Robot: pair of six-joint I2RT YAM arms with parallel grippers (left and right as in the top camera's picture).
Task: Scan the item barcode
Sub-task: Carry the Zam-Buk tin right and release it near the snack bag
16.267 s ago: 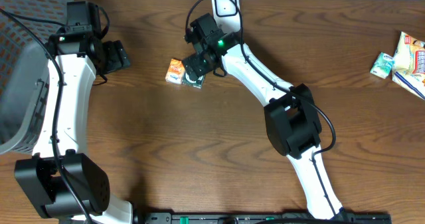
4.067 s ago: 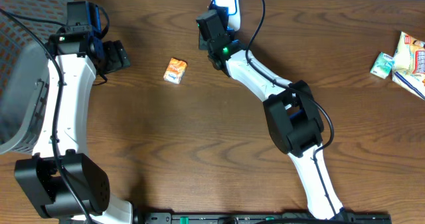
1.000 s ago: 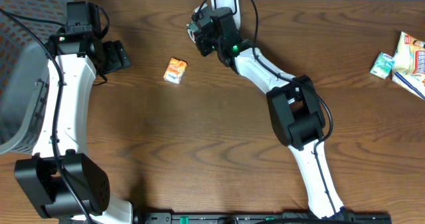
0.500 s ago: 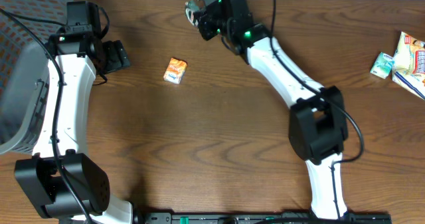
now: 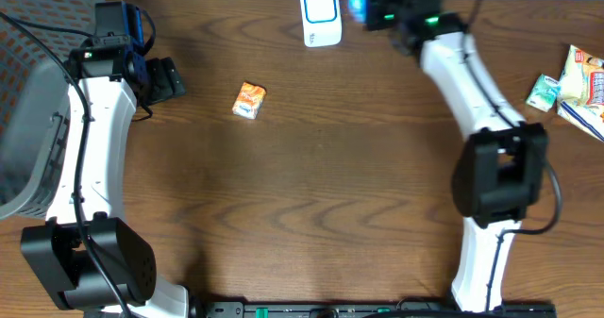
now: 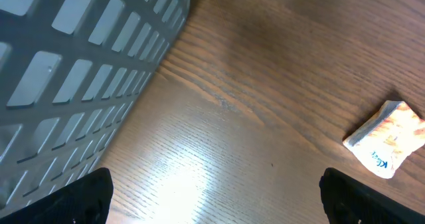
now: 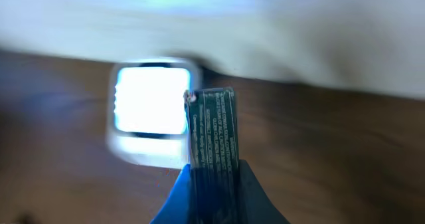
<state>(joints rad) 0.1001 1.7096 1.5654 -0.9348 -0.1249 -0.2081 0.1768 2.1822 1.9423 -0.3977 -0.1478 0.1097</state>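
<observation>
- Right pincer (image 7: 211, 184) clenched on dark flat item (image 7: 212, 134), upright, just right of the white scanner (image 5: 320, 14).
- Left pincer (image 5: 170, 78) released wide beside grey basket (image 6: 80, 64); contents unclear.
- Orange packet (image 5: 250, 100) lies on bench (image 5: 330, 186).

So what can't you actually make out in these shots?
- Right wrist view, held pack: its print is too blurred to read, and the right fingers cover its lower part.
- Same view, scanner: its face is washed out by glare and blur.
- Overhead view, snack packets: cut off by the right edge.
- Left wrist view, orange packet: its lettering is too small to read.
</observation>
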